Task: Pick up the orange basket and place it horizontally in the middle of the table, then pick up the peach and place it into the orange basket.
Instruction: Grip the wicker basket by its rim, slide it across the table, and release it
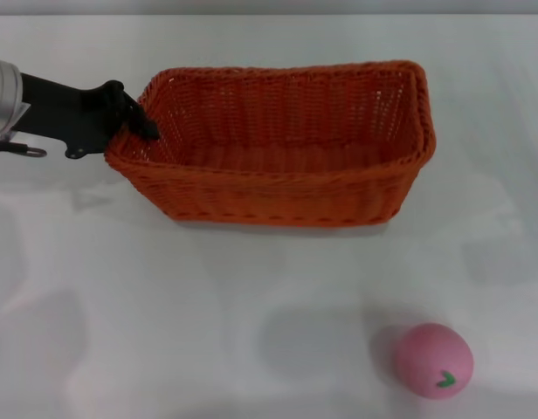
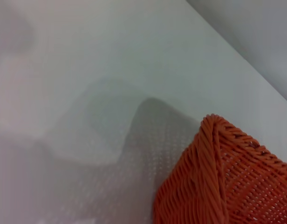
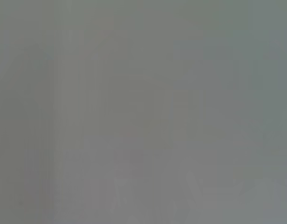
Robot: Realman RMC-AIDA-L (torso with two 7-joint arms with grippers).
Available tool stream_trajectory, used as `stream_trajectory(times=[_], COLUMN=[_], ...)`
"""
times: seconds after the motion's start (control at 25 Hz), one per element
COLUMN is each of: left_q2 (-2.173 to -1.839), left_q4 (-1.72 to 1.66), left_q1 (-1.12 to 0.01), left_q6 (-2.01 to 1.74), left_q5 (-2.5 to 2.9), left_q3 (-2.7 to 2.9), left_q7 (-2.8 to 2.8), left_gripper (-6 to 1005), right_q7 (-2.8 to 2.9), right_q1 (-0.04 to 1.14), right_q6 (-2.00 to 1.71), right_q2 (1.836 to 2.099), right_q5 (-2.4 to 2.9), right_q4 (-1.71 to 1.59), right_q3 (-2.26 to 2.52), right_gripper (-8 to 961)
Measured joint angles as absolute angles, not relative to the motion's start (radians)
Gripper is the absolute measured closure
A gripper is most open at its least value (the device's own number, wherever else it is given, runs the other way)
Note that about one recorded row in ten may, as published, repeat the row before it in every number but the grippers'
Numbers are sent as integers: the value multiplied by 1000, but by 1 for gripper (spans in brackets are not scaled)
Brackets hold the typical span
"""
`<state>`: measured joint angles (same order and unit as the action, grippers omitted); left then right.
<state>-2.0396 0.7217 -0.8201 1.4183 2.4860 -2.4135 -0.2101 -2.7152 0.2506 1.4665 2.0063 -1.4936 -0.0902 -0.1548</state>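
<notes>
Our left tool (image 1: 140, 122) clamps the rim at the left end of the basket (image 1: 286, 144), one finger inside, one outside. The basket sits lengthwise across the far half of the desk (image 1: 164, 305), its opening facing up. The peach (image 1: 432, 360) lies near the desk's near right corner, well apart from the basket. We see nothing of our right tool; its wrist view shows only blank grey.
</notes>
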Motion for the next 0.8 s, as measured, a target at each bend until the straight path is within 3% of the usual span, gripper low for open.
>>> stream_trajectory(times=[0.8], left_q2=[-2033], left_q4=[672], left_q1=[-823], left_q6=[1426], left_q5=[2457], left_q3=[-2422], left_q7=[-232], left_gripper=[850], right_q7=[-2715], right_q1=[244], right_q6=[1467], right_q2=[2006], right_q5=[-1492], right_q4=[-83], right_q3=[-142], right_gripper=[87])
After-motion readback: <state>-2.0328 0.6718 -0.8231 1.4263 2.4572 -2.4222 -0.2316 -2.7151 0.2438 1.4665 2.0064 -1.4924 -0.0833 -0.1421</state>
